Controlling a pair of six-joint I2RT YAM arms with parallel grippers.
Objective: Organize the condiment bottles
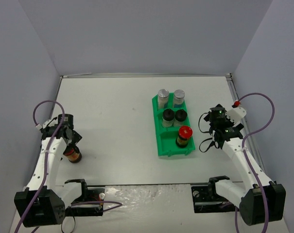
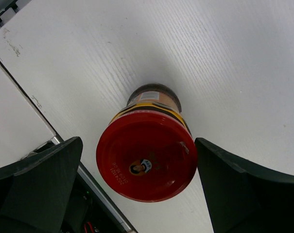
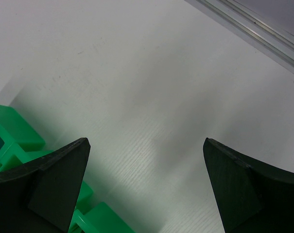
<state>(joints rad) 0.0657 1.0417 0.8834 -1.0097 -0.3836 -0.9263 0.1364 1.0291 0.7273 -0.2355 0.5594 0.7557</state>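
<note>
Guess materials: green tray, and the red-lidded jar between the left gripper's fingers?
Green tray: likely moulded plastic, uniform colour, slight sheen. Red-lidded jar: lid glossy, plastic or painted metal, can't tell; body clear glass or plastic, brown contents visible.

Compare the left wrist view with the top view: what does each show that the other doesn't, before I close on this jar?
Left wrist only: the print on the loose jar's red lid, and a finger of the open left hand on either side of it, not gripping. Top only: the tray holding five jars, two silver-lidded, two black-lidded and one red-lidded, with one slot apparently free beside the red one. Both: the loose jar upright on the table under the left hand.
</note>
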